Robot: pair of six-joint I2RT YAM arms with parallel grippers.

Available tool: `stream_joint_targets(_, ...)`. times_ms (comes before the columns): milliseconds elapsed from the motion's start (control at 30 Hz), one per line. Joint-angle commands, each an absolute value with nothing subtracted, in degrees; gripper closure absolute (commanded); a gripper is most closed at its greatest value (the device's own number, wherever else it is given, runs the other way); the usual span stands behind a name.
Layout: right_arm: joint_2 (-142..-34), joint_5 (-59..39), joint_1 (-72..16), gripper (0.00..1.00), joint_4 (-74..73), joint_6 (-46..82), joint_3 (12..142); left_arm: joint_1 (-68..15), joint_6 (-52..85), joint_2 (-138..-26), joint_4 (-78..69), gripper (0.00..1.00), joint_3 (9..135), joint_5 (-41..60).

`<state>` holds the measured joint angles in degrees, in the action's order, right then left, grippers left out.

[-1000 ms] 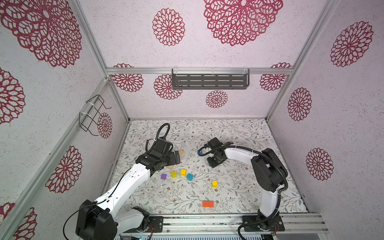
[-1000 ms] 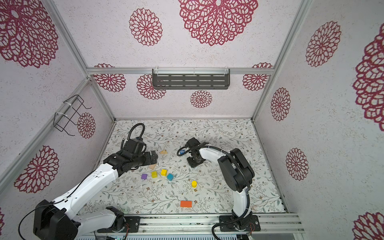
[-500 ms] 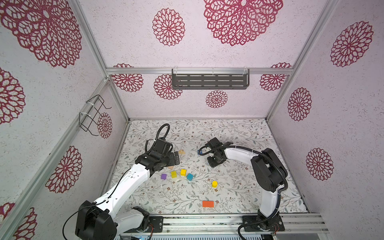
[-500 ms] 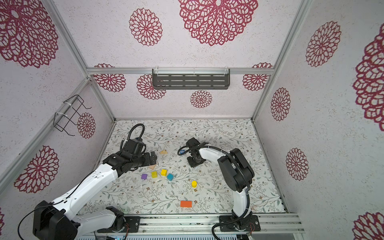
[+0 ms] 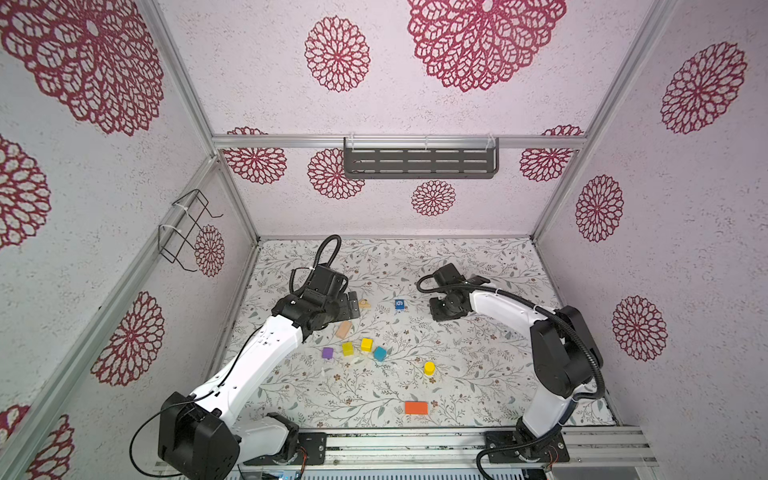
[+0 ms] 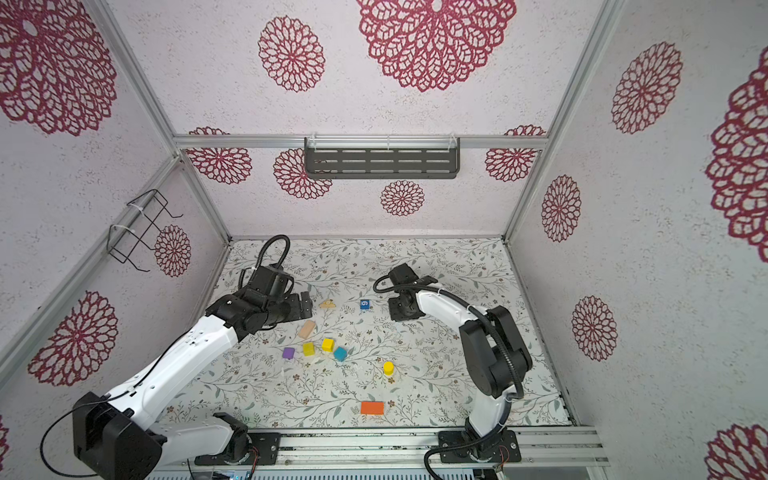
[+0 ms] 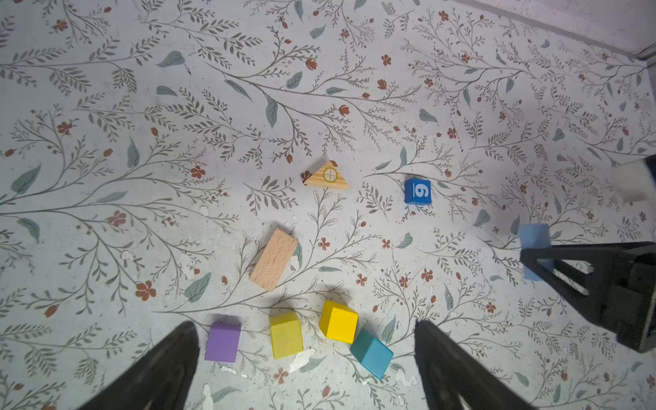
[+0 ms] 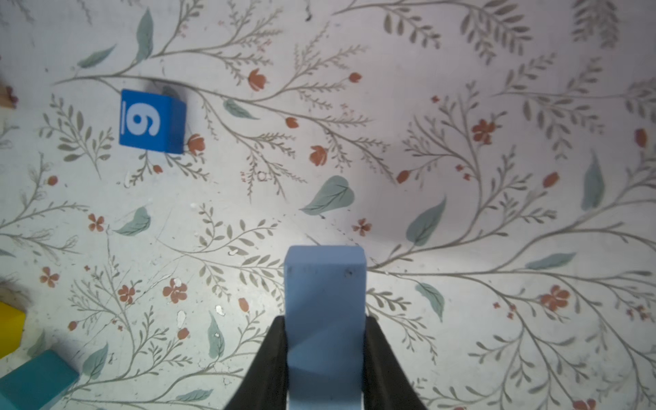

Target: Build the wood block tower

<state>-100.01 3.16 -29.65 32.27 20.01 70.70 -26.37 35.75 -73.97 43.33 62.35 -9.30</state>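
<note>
The left gripper (image 7: 304,324) hangs above the mat (image 7: 106,106) with its jaws spread wide and nothing between them. Below and between its fingertips sit a purple cube (image 7: 223,339), a yellow block (image 7: 285,333), a yellow cube (image 7: 339,326) and a teal cube (image 7: 372,353). They lie in a loose row, and the last two touch at a corner. Just beyond the tips lies a tan block (image 7: 273,259) flat on the mat. Farther out are a triangle (image 7: 326,175) and the "6" cube (image 7: 417,191), each alone. The right gripper (image 8: 324,319) has its jaws narrowed onto a light blue block (image 8: 324,284), pinched on two opposite sides. The block's end sticks out past the fingertips toward the mat, and whether it touches the mat cannot be told. The "6" cube lies ahead of these jaws, off toward the left arm, and apart from them. In both top views a yellow cylinder (image 5: 429,368) and an orange block (image 5: 416,407) sit well apart from both pairs of jaws, nearer the arm bases. Every loose block lies singly on the mat, and none is stacked.
</note>
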Motion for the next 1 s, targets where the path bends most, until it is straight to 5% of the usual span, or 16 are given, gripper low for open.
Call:
stream_joint_targets(0, -96.7, 4.7, -28.0, 0.92, 33.7, 23.6, 68.8, -26.8, 34.9, -76.5, 45.8, 0.03, 63.7, -8.8)
stream_joint_targets(967, -102.3, 2.6, -24.0, 0.72, 30.5, 22.9, 64.9, -28.6, 35.2, -84.8, 48.0, 0.02, 66.7, -7.3)
